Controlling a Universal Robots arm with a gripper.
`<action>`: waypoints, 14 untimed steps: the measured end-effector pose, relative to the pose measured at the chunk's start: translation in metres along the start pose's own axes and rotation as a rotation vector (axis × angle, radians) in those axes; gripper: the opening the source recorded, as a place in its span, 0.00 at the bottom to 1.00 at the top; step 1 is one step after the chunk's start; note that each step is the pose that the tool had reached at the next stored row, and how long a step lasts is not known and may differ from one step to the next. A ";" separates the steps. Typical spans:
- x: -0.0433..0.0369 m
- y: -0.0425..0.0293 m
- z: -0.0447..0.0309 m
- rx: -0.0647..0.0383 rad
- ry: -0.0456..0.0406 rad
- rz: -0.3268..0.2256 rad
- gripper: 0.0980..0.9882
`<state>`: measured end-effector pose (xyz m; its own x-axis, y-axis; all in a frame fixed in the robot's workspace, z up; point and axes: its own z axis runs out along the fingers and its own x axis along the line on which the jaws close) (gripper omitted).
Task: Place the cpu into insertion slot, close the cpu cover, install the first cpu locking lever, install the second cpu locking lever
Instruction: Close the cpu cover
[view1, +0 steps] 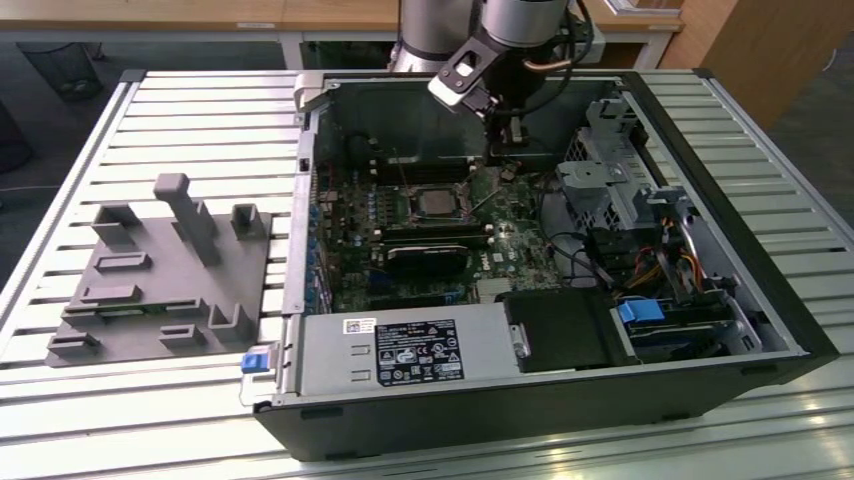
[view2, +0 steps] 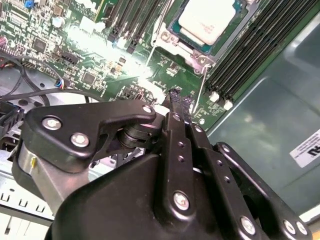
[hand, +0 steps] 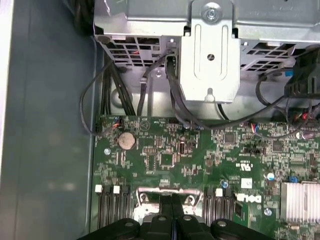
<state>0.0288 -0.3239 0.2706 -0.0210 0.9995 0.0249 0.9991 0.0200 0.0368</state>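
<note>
The cpu (view1: 434, 203) lies flat in the insertion slot on the green board, its silver top (view2: 207, 20) facing up and hiding the slot beneath. The silvery cpu cover (view2: 169, 36) frames the chip. A thin wire locking lever (view2: 203, 85) sticks out from the socket's corner, unlatched. My gripper (view1: 497, 160) hangs inside the case just to the right of the socket, near the back wall. Its black fingers are pressed together with nothing between them, and their tip (view2: 176, 95) is close beside the lever's free end. In the first wrist view the gripper (hand: 172, 200) is over the cover's metal edge (hand: 150, 192).
The open computer case (view1: 534, 400) lies on a slatted table (view1: 200, 110). A black heatsink block (view1: 427, 262) sits in front of the socket and memory slots (view2: 250, 50) flank it. A metal drive cage (hand: 210, 55) and cables (view1: 587, 260) crowd the exterior view's right. A grey fixture (view1: 160, 270) stands outside the case.
</note>
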 end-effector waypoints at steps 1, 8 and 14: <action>-0.0001 0.0015 0.0008 0.000 -0.0001 0.000 0.01; -0.0003 0.0095 0.0044 0.000 -0.0004 0.009 0.01; -0.0005 0.0147 0.0075 0.000 -0.0005 0.009 0.01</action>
<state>0.0437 -0.3239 0.2636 -0.0115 0.9996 0.0248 0.9993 0.0106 0.0368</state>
